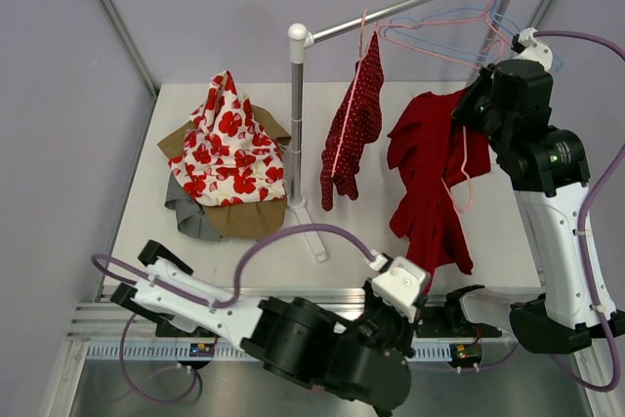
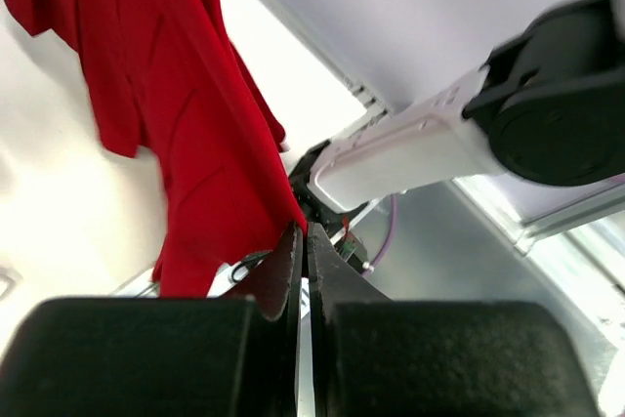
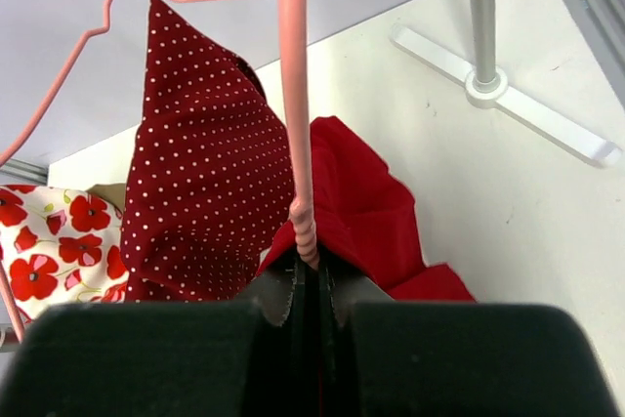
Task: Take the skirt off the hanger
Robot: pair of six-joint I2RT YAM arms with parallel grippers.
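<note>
**Plain red cloth skirt (image 1: 430,173) strung between both grippers, not yet off its hanger**

Nearest me, the left gripper (image 2: 301,233) has its fingers closed to a slit, apparently pinching the skirt's lower corner. From there the skirt rises to the right gripper (image 3: 308,271). Its fingers are clamped on the twisted neck of the pink wire hanger (image 3: 293,95), with red cloth bunched just below. I judge this to be the pull-off step. Next I'd hold the hanger firm and draw the hem down and toward me until the waistband slips free. Behind, a dark red white-dotted garment (image 1: 352,134) hangs on the grey metal rail (image 1: 410,2).
</note>
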